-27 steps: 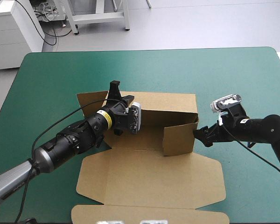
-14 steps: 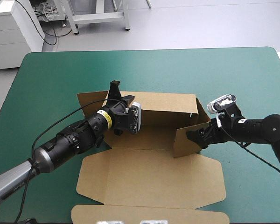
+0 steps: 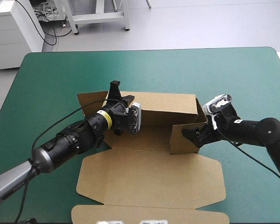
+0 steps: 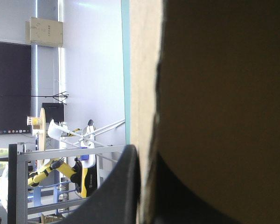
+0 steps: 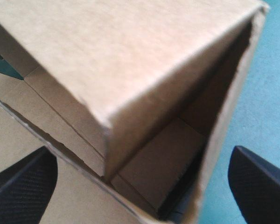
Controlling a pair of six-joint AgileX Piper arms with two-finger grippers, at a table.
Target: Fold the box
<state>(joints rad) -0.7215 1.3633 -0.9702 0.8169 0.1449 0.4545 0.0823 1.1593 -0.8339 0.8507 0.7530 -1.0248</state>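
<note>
Nearest, in the lower middle of the high view, the brown box (image 3: 149, 179) has its lid spread flat on the teal-green bench (image 3: 46, 79), with a narrow tuck strip at the very bottom edge. Just above, at the frame's centre, lies the tray floor, and right of centre the right side wall (image 3: 183, 137) stands raised and angled inward. The right end effector (image 3: 190, 135) comes in from the right at that wall. Its wrist view shows the 2 black fingers (image 5: 23, 186) spread wide at the lower corners, the raised board ahead of them, gripping nothing. Left of centre, the left end effector (image 3: 114, 91) pinches the back wall (image 3: 163, 105) a little left of its middle. In its wrist view the board's pale edge runs up between 1 black finger and a dark shape that I take for the other. Beyond the back wall the bench runs on to its far edge near the top. The board looks light and stiff across its panels, and it should bend only at scored creases and may spring back when let go. Its face seems smooth, so a pinch on a free edge close to a crease, or a flat push against a wall, should suit better than a squeeze mid-panel, which could dent it.
</note>
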